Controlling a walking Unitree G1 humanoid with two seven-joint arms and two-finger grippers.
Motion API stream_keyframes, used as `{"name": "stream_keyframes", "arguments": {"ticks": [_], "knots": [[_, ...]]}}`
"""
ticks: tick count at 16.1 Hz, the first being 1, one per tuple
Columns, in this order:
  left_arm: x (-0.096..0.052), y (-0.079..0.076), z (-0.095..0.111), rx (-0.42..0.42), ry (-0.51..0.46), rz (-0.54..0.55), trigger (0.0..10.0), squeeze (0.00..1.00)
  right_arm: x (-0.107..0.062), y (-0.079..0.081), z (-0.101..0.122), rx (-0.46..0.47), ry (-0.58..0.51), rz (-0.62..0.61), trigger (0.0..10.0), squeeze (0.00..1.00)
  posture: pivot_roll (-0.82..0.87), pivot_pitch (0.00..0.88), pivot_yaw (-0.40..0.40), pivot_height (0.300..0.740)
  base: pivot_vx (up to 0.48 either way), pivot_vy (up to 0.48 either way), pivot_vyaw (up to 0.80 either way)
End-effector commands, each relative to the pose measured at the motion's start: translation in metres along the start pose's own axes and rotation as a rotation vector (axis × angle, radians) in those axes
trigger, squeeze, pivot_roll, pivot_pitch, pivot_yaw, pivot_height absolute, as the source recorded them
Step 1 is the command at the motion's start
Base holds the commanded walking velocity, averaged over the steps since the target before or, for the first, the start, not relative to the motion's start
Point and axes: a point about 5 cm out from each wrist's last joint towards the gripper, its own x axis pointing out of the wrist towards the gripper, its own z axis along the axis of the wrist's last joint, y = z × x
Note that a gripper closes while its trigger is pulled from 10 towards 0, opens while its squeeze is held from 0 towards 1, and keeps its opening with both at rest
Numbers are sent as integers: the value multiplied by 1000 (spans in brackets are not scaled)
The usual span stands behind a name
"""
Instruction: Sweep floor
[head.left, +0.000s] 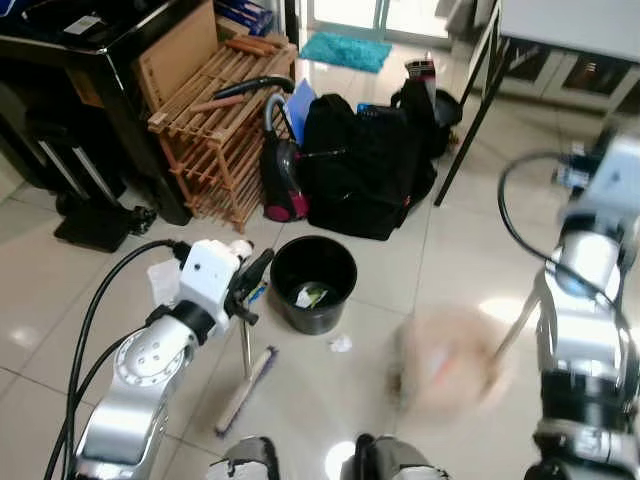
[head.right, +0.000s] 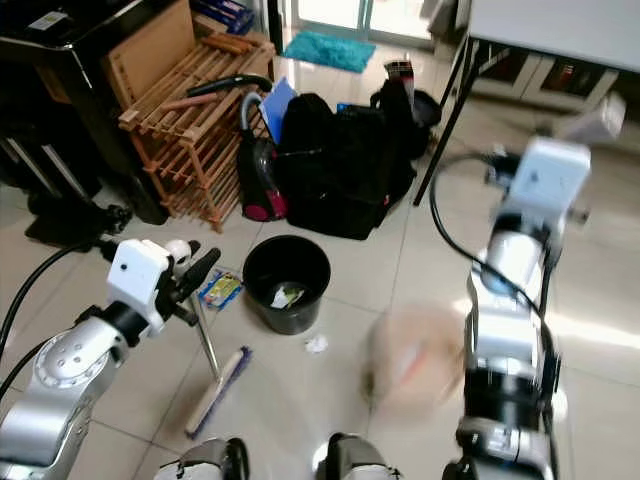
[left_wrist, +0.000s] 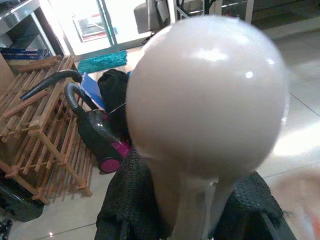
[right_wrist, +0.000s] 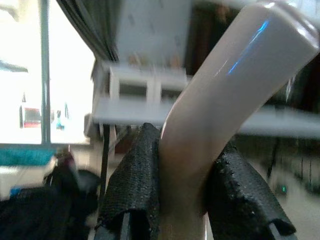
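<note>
Left gripper (left_wrist: 185, 210) clamped on slim metal-handled purple-bristled broom (head.left: 245, 388); right gripper (right_wrist: 182, 200) clamped on blurred pinkish long-handled dustpan (head.left: 452, 360). Round black plastic bin (head.left: 313, 282) just beside broom, crumpled white scrap (head.left: 340, 343) on its dustpan side.

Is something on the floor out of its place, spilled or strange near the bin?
Yes. A crumpled white scrap lies on the tiles just outside the black bin, which already holds some trash. A colourful packet also lies flat on the floor beside the bin.

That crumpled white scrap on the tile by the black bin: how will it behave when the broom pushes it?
The scrap looks like crumpled paper, so probably very light and apt to skid on the glossy tile floor. Being small, it may slip past the broom head rather than roll. Likely soft, not fragile.
</note>
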Motion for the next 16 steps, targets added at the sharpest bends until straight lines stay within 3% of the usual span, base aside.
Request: {"name": "stream_keyframes", "arguments": {"ticks": [1, 5, 8, 10, 12, 15, 16], "knots": [[2, -1, 2, 0, -8, -3, 10000, 0, 1, -9, 20, 39, -59, -18, 10000, 0, -27, 186, 18, 740, 0, 0, 0], [7, -6, 2, -43, -1, -16, 10000, 0, -15, -20, 21, -65, -54, -23, 10000, 0, -31, 192, 23, 740, 0, 0, 0], [11, -7, 5, -36, -26, -5, 10000, 0, -27, -22, 16, 15, -10, -53, 10000, 0, -30, 192, 25, 740, 0, 0, -533], [17, -6, 16, -23, -99, 15, 10000, 0, -39, -22, 7, 146, 58, -85, 10000, 0, -31, 189, 27, 740, 0, 0, -800], [19, -7, 21, -26, -143, 16, 10000, 0, -46, -19, 4, 192, 84, -68, 10000, 0, -32, 186, 31, 740, 0, 0, -800], [16, -9, 26, -64, -179, 37, 10000, 0, -54, -14, 5, 200, 92, 1, 10000, 0, -33, 185, 33, 740, 0, 0, -800], [10, -14, 18, -81, -134, 29, 10000, 0, -55, -9, 9, 178, 72, 59, 10000, 0, -35, 186, 30, 740, 0, 0, -800]]}}
